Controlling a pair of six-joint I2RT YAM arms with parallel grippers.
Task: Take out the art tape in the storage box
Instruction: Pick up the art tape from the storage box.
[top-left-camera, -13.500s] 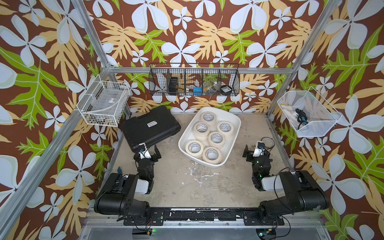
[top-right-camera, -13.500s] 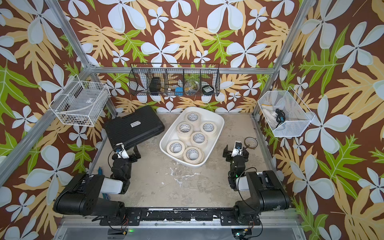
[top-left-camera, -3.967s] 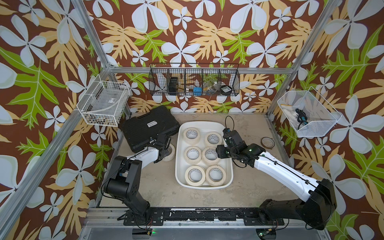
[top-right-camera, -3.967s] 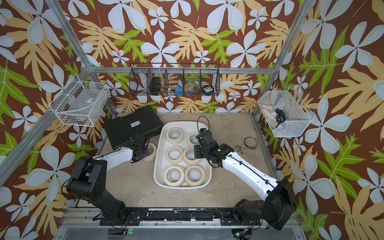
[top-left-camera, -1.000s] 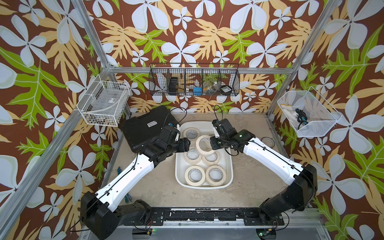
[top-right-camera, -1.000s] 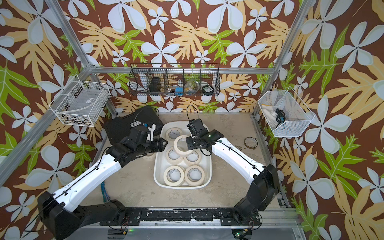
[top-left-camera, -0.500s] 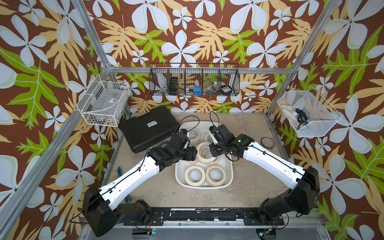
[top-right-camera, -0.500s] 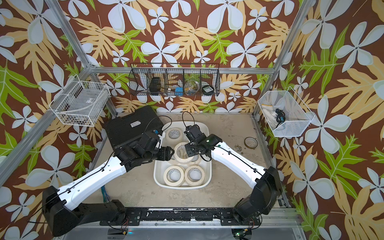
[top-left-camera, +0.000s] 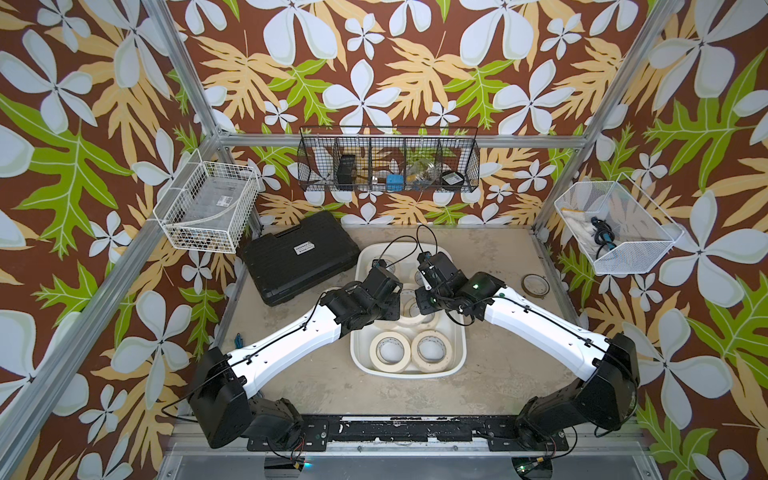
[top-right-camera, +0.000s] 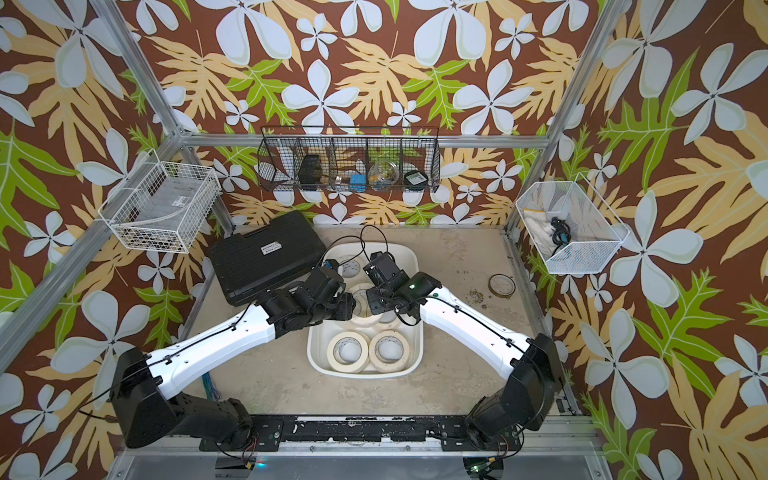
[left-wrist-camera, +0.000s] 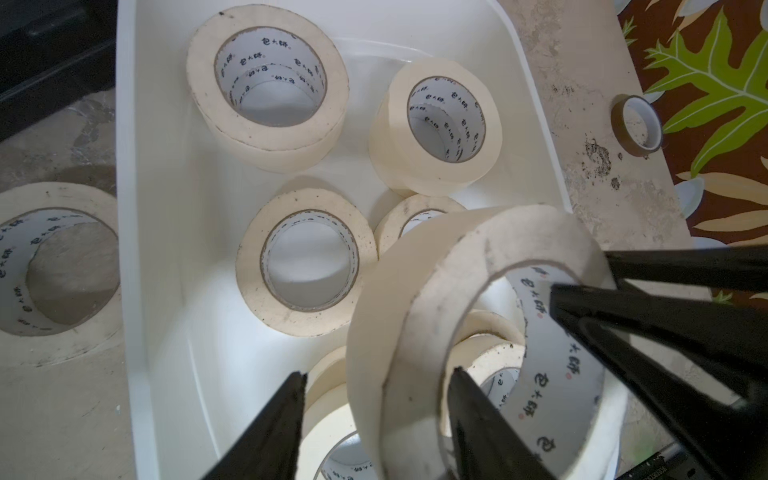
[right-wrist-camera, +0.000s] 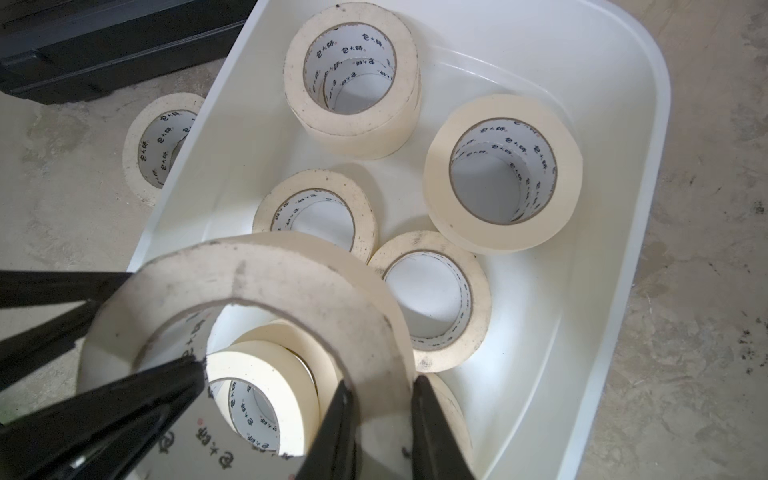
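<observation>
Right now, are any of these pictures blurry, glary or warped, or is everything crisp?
In both top views, even light, faint shadows, all sharp; the frame posts splay outward, a wide-lens effect. In the left wrist view, the lifted tape roll nearest the lens looks slightly soft, while printed cores farther in stay readable. In the right wrist view, the floor of the storage box glares nearly blank white.

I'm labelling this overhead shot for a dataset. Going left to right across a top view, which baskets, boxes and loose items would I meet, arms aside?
white wire basket → black hard case → storage box → thin brown tape ring → white mesh basket. The black wire basket at the back spans the middle, so it is left out.
</observation>
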